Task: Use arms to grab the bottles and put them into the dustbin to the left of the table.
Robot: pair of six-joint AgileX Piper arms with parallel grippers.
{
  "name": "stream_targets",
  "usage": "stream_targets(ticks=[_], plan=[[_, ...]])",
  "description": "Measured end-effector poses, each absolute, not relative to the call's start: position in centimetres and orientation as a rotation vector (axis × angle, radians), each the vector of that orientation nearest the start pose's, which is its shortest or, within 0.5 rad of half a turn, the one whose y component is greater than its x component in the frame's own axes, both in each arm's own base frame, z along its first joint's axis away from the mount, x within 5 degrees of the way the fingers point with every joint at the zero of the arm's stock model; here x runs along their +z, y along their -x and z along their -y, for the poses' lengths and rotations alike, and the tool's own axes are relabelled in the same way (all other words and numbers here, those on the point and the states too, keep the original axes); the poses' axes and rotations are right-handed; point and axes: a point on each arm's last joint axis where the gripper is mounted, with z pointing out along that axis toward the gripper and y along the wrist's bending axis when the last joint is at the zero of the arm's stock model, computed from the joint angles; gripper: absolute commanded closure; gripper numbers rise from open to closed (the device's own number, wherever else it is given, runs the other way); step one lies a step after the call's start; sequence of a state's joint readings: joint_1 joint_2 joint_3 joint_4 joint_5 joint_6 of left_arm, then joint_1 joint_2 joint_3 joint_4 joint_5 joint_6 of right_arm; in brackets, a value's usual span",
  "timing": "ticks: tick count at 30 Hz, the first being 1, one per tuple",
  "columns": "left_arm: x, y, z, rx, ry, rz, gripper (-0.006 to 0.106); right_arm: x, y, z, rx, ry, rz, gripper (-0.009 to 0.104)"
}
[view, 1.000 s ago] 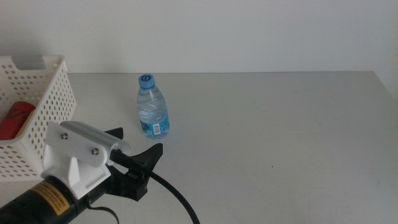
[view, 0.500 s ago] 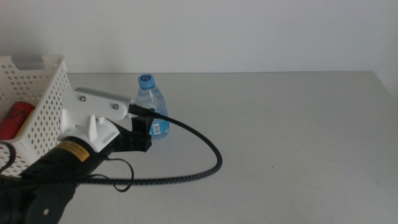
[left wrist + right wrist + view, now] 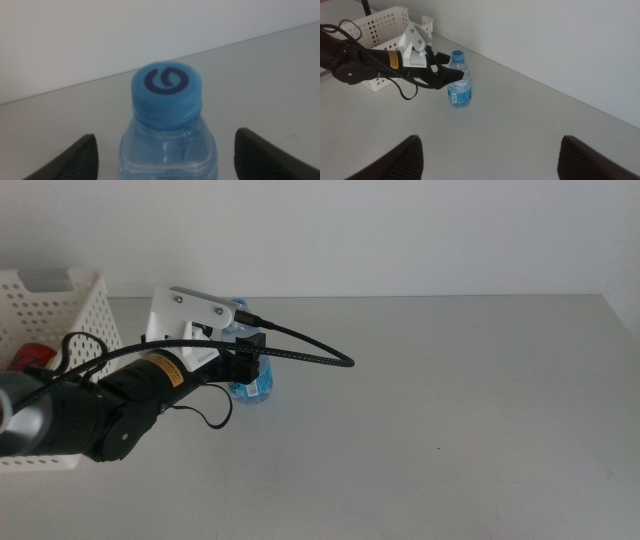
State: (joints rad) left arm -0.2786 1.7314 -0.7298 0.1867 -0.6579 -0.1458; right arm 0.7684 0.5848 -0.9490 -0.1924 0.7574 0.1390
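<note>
The water bottle (image 3: pixel 252 383) stands upright on the counter (image 3: pixel 430 380), toward its far left part, a little to the right of the basket (image 3: pixel 60 310). It is clear, with a blue cap (image 3: pixel 167 92) that carries a darker swirl mark, and a blue label low on its body. From the middle view only its lower part and bits of its cap and shoulder show, because the arm hides the rest.

The left gripper (image 3: pixel 165 155) is at the bottle, level with its upper part. Its 2 dark jaws are spread wide, 1 on each side of the neck, with clear gaps between them and the plastic; they do not touch it. In the right wrist view the same gripper (image 3: pixel 451 75) reaches in from the left and sits around the bottle (image 3: pixel 459 86) just under the cap. A white bracket (image 3: pixel 195 315) rides on top of the arm, and a black cable (image 3: pixel 310 358) loops out from it to the right over the counter.

The basket is white with round holes in its walls and stands at the far left edge of the counter. Something red (image 3: pixel 28 358) lies inside it, partly hidden by the wall and the arm.

The right gripper (image 3: pixel 487 160) hangs high above the right side of the counter, well apart from the bottle, its 2 jaws spread wide with nothing between them.
</note>
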Motion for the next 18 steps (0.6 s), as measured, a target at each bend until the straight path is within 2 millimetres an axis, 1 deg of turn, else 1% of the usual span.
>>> stream_targets(ticks=[4,7,9,10,12,13,18], plan=[[16.9,-34.3,10.9,-0.303,-0.346,-1.839,0.008,41.4,-7.2,-5.3,0.406,0.622,-1.779,0.02],[15.4,-35.2,11.2,-0.306,-0.348,-1.858,0.008,41.4,-7.2,-5.3,0.406,0.622,-1.779,0.02],[14.7,-35.5,11.4,-0.311,-0.347,-1.857,0.011,41.4,-7.2,-5.3,0.406,0.622,-1.779,0.02],[14.4,-35.6,11.4,-0.315,-0.347,-1.853,0.014,41.4,-7.2,-5.3,0.406,0.622,-1.779,0.02],[13.9,-35.7,11.4,-0.319,-0.335,-1.851,0.023,41.4,-7.2,-5.3,0.406,0.622,-1.779,0.02],[13.8,-35.8,11.4,-0.321,-0.327,-1.847,0.03,41.4,-7.2,-5.3,0.406,0.622,-1.779,0.02],[13.6,-35.8,11.5,-0.325,-0.332,-1.829,0.072,41.4,-7.2,-5.3,0.406,0.622,-1.779,0.02]])
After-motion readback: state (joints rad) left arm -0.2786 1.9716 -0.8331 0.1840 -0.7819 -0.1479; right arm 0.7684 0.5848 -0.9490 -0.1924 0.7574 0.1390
